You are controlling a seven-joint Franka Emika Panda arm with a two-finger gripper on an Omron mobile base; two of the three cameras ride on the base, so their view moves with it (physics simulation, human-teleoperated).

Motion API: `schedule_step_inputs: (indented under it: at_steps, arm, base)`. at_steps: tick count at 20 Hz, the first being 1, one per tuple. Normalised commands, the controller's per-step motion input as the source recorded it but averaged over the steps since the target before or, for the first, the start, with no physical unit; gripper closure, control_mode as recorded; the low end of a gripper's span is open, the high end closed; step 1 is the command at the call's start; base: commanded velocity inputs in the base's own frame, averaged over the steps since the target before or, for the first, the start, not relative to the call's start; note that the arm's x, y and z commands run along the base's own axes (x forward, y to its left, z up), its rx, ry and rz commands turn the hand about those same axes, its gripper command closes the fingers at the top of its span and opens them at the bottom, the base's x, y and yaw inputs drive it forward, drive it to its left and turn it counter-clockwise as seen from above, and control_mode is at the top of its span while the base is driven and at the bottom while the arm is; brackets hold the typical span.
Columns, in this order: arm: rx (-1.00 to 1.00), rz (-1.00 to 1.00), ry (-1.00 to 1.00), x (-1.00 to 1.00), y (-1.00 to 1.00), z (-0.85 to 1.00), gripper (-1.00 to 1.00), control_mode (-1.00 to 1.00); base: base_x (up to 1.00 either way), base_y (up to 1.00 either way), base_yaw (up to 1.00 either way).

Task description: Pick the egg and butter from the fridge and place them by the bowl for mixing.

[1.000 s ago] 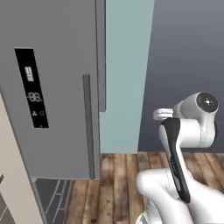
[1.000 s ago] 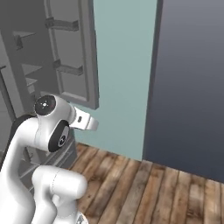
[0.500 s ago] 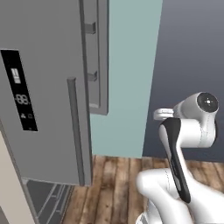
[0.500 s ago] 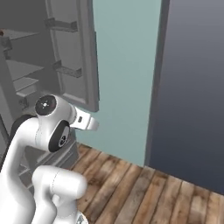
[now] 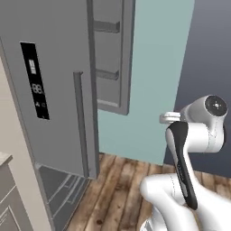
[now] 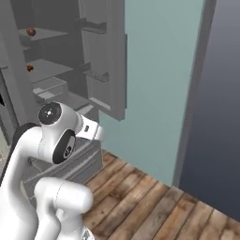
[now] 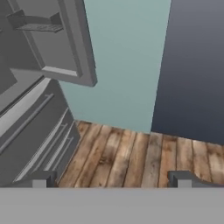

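The grey fridge (image 5: 54,113) stands at the left, its black-panel door facing me and another door (image 6: 105,56) swung open. On its inner shelves in the right base view lie a small reddish-brown ball, likely the egg (image 6: 31,32), and a second small orange-brown item (image 6: 29,67) one shelf lower. The butter and the bowl are out of view. My gripper (image 7: 113,179) is open and holds nothing; it points at the wooden floor to the right of the fridge (image 7: 30,127), well away from the shelves. The arm is folded close over the base.
A teal wall (image 5: 153,81) runs behind the open door, with a dark wall (image 6: 220,117) to its right. Wooden floor (image 7: 131,157) lies in front. A pale counter corner (image 5: 4,159) shows at the lower left of the left base view.
The whole scene has shifted, so the base has moved. The fridge's open door and inner shelves have come further into view. The arm has kept its folded pose and the gripper stays open.
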Motion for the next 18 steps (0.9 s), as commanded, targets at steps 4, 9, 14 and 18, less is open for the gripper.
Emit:
schedule_step_inputs:
  at_steps: [4, 9, 14, 18]
  arm:
    - [0.00, 0.00, 0.00, 0.00, 0.00, 0.00, -1.00, 1.00]
    - [0.00, 0.00, 0.00, 0.00, 0.00, 0.00, -1.00, 1.00]
    - [0.00, 0.00, 0.00, 0.00, 0.00, 0.00, -1.00, 1.00]
    - [0.00, 0.00, 0.00, 0.00, 0.00, 0.00, -1.00, 1.00]
  base:
    - [0.06, -0.44, 0.39]
    - [0.08, -0.45, 0.37]
    - [0.17, -0.46, 0.33]
    - [0.22, -0.45, 0.31]
